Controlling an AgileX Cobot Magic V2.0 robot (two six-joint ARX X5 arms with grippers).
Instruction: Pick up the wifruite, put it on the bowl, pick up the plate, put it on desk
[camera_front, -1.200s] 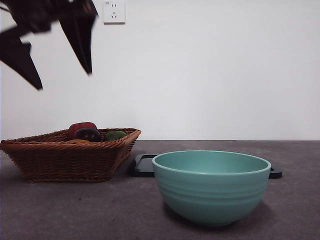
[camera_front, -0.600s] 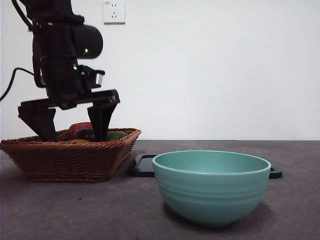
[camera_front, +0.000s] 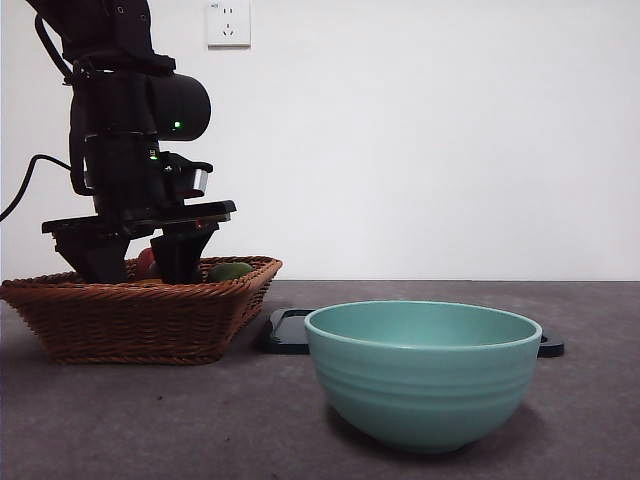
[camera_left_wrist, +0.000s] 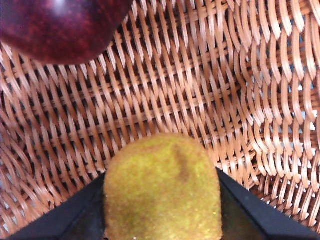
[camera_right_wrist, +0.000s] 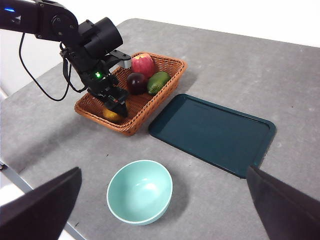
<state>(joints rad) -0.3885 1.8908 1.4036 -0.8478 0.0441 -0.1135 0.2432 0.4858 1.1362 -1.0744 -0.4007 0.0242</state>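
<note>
Resting on grey desk (camera_front: 150, 420) | bowl (camera_front: 422, 372) | white wall (camera_front: 440, 140)

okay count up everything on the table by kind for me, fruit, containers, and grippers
Fruit: 4 – wifruite, red fruit, dark purple fruit, green fruit
Containers: 3 – wicker basket, bowl, dark tray
Grippers: 2 – left gripper in the basket, right gripper above the table
Total: 9

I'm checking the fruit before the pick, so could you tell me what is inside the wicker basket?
The basket holds a red fruit, a dark purple fruit, a green fruit and the wifruite between the left gripper's jaws. The arm hides part of the basket in the front view.
</note>
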